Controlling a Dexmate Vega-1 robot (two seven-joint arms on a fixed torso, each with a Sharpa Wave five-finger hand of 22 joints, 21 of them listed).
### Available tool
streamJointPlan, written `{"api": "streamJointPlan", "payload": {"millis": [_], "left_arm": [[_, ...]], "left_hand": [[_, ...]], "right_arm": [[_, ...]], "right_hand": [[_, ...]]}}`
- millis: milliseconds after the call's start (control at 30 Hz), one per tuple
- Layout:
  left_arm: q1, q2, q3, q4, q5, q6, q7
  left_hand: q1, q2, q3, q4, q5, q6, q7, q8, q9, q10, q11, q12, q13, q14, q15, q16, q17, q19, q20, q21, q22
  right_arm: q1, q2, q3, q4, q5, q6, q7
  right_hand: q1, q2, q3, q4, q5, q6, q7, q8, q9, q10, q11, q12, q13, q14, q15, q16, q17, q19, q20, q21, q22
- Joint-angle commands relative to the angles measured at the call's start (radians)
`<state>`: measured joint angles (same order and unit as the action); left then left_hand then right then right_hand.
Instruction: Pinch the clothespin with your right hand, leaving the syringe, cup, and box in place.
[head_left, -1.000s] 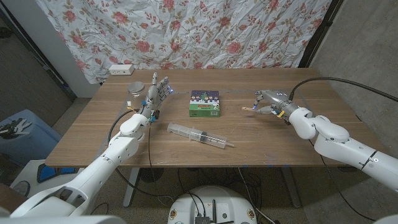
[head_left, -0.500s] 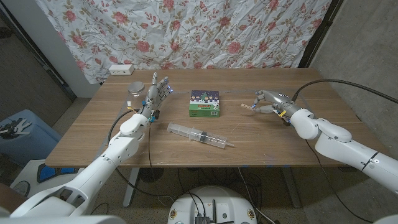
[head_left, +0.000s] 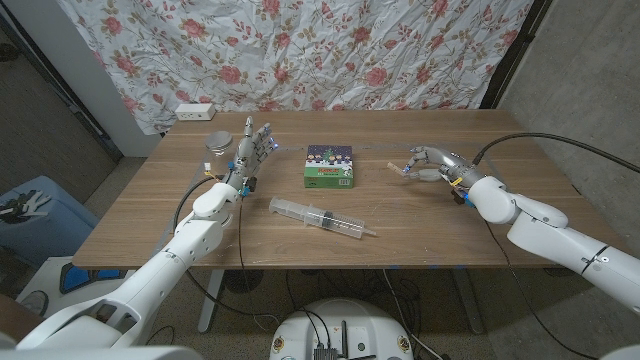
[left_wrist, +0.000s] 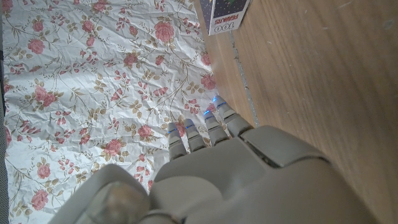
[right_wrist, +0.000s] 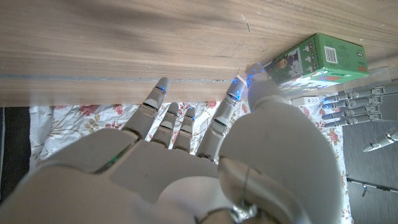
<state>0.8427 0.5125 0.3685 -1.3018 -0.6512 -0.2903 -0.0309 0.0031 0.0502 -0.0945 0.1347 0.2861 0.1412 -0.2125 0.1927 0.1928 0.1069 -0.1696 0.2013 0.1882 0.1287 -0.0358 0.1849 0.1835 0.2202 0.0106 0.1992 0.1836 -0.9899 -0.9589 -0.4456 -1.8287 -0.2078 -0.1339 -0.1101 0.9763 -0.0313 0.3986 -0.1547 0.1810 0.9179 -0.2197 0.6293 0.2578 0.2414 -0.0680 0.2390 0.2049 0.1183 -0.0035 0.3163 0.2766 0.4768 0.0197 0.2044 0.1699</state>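
We see the right hand now turned a little from a second ago, nearly in place. The clothespin pinched in its fingers has gone with it: its free end, at nine o'clock from the hand, now sits slightly higher in the head view.

Wooden table, floral cloth behind, white power strip
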Motion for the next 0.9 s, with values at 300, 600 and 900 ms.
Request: {"api": "streamJointPlan", "payload": {"millis": [300,600,900], "left_arm": [[0.000,0.000,0.000,0.000,0.000,0.000,0.000],[0.000,0.000,0.000,0.000,0.000,0.000,0.000],[0.000,0.000,0.000,0.000,0.000,0.000,0.000]], "left_hand": [[0.001,0.010,0.000,0.006,0.004,0.000,-0.009,0.006,0.005,0.003,-0.008,0.006,0.002,0.005,-0.011,0.005,0.004,0.007,-0.001,0.007,0.002],[0.001,0.010,0.000,0.006,0.004,0.000,-0.009,0.006,0.005,0.002,-0.007,0.006,0.002,0.005,-0.010,0.005,0.004,0.007,-0.001,0.007,0.002],[0.001,0.011,0.000,0.006,0.004,0.000,-0.009,0.006,0.005,0.002,-0.006,0.006,0.002,0.005,-0.010,0.005,0.004,0.006,-0.001,0.007,0.002]], "right_arm": [[0.006,0.025,0.007,0.087,0.171,0.129,0.015],[0.007,0.042,0.012,0.127,0.252,0.173,0.038],[0.009,0.046,0.006,0.148,0.267,0.213,0.039]], "right_hand": [[-0.002,0.012,-0.007,0.003,-0.001,0.008,-0.001,0.004,0.004,0.007,0.003,-0.005,0.002,0.003,0.001,0.005,0.003,0.007,0.006,-0.005,0.002],[-0.004,0.013,-0.009,0.004,-0.002,0.009,-0.001,0.004,0.005,0.008,0.003,-0.006,0.002,0.001,0.000,0.005,0.003,0.005,0.005,-0.006,0.002],[-0.004,0.016,-0.011,0.003,-0.003,0.010,-0.001,0.004,0.005,0.010,0.001,-0.008,0.002,0.003,0.001,0.006,0.004,0.005,0.006,-0.007,0.003]]}}
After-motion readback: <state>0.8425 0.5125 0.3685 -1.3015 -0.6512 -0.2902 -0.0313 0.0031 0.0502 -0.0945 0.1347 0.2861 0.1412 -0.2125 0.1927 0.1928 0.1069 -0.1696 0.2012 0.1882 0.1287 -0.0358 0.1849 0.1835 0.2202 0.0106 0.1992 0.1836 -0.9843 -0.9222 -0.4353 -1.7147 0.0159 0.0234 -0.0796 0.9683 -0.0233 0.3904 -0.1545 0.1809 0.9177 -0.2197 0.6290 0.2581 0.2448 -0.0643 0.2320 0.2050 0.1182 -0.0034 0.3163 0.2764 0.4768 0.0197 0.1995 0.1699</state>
